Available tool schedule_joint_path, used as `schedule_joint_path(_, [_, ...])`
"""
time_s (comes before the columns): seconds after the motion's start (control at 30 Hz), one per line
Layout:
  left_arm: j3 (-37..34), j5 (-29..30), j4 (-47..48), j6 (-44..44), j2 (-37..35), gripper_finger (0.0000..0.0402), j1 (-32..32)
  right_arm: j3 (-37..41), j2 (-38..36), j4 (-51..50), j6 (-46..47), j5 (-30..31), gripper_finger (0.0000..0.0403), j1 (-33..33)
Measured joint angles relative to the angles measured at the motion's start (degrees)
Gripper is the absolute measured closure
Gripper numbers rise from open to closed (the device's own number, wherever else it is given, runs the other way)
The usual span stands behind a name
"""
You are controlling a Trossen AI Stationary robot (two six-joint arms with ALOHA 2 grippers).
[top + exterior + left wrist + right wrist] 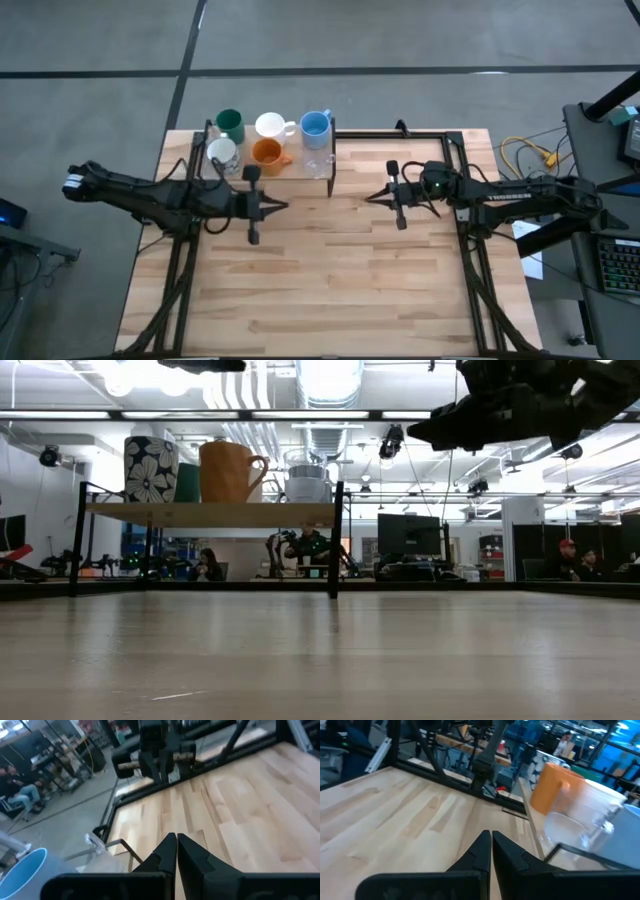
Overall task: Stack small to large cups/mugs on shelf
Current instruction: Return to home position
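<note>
The shelf [300, 168], a small light-wood board on a black frame, stands at the table's far left. Several cups rest upright on it: dark green [229, 123], white with handle [270, 125], light blue [315, 124], orange with handle [267, 153], clear [318, 160], and a flower-patterned one [150, 469]. My left gripper [283, 207] hovers shut and holds nothing, just near of the shelf, pointing toward the table's right. My right gripper [370, 197] faces it from the right, also shut with nothing between its fingers. The wrist views show each pair of fingers closed, left [176, 845] and right [491, 842].
Bare wooden tabletop [330, 290] stretches across the middle and near side. A black frame rail [440, 133] runs along the far right edge. Cables [525, 155] and a keyboard [620, 265] lie off the table's right. People sit in the room beyond [570, 560].
</note>
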State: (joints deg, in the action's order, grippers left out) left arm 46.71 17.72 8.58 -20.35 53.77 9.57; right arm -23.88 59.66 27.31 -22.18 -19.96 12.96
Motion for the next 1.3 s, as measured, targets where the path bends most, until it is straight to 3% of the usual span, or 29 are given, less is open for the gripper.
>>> schedule_joint_path(0.37, [-10.1, -4.1, -2.0, 0.5, -13.5, 0.0402, 0.0, 2.1, -0.7, 2.5, 2.3, -4.7, 0.0394, 5.2])
schedule_joint_path(0.7, [-17.6, -5.9, -2.2, 1.5, -24.6, 0.0402, -0.1, 7.8, -10.0, 3.4, 4.8, -4.7, 0.0394, 9.6])
schedule_joint_path(0.8, [-19.2, -10.8, -2.1, 2.2, -27.0, 0.0402, -0.1, 9.9, -13.3, 3.4, 5.9, -4.7, 0.0394, 10.4])
schedule_joint_path(1.03, [-23.6, -32.3, 0.8, 3.5, -33.5, 0.0402, 0.0, 13.6, -19.1, 3.4, 7.2, -4.7, 0.0394, 11.3])
schedule_joint_path(1.3, [-30.5, -32.7, 1.1, 3.6, -41.3, 0.0402, 0.0, 15.8, -22.4, 3.5, 7.3, -6.1, 0.0394, 13.4])
